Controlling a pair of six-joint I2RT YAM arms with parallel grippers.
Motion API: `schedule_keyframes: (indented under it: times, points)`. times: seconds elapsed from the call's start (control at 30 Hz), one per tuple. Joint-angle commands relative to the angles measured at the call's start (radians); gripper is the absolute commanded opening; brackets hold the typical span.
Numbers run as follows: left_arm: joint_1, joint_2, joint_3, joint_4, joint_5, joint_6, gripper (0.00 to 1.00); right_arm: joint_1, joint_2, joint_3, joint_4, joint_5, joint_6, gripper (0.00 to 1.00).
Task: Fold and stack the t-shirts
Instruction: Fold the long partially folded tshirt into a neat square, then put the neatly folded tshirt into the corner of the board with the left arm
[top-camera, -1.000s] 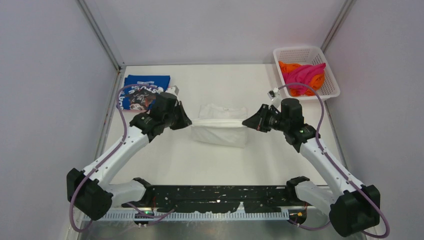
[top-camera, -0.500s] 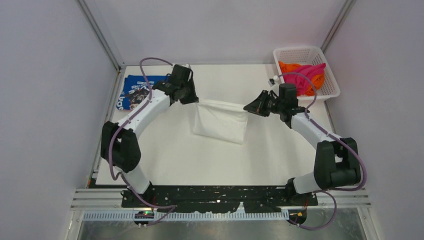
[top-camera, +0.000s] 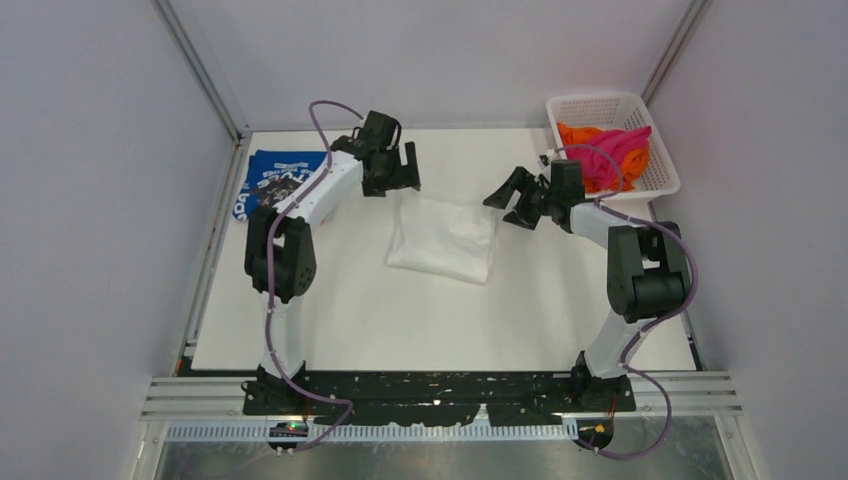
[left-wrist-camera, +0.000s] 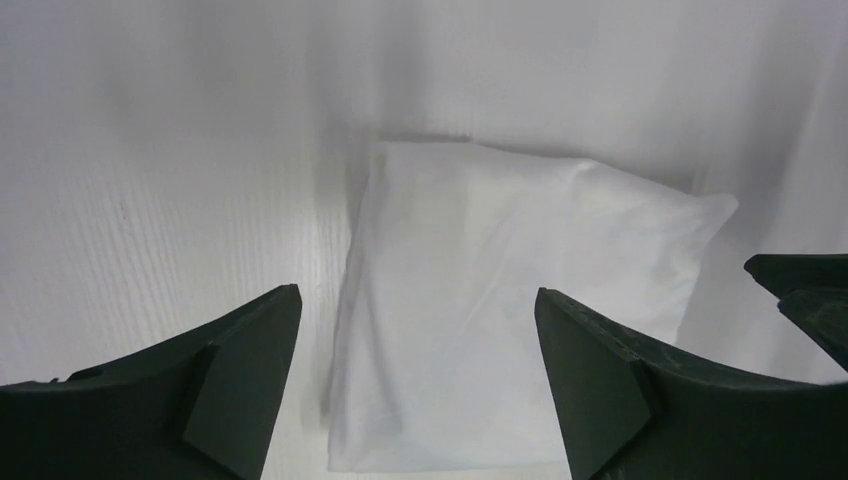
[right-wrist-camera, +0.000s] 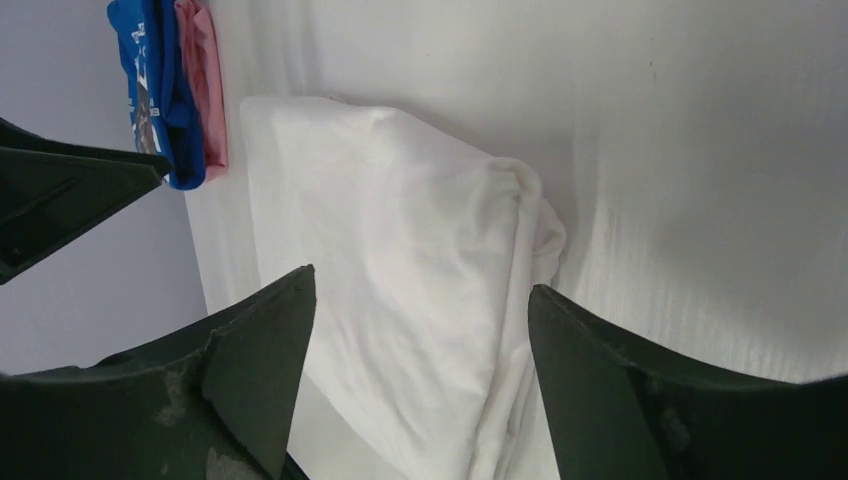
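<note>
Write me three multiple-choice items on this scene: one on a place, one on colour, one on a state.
1. The blue t-shirt lies at the table's: A far-left corner; B near-right corner; C middle.
2. The basket holds: A magenta t-shirt and orange t-shirt; B green ones; C nothing.
3. The left gripper and right gripper are: A both shut; B both open; C one open, one shut.
Key: A, it lies by the far-left wall; A, both colours show above the rim; B, both wrist views show spread fingers gripping nothing.

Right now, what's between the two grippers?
The far edge of the folded white t-shirt; left gripper and right gripper hang open either side. Top view.
</note>
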Motion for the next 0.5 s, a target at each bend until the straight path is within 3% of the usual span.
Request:
schedule_keyframes:
  times: [0.0,0.3,0.47]
  points:
    - [0.013,-0.028,0.084,-0.035,0.025,0.019,0.99,-0.008,-0.035,0.08,0.01,0.069,-0.008,0.91]
    - [-0.001,-0.084,-0.091,0.173,0.351,-0.005,1.0,0.083,-0.167,-0.027,0.082,0.002,-0.009,0.99]
    - [0.0,0.016,-0.066,0.222,0.32,-0.071,1.0,0.124,-0.07,0.02,0.172,-0.007,0.045,0.98]
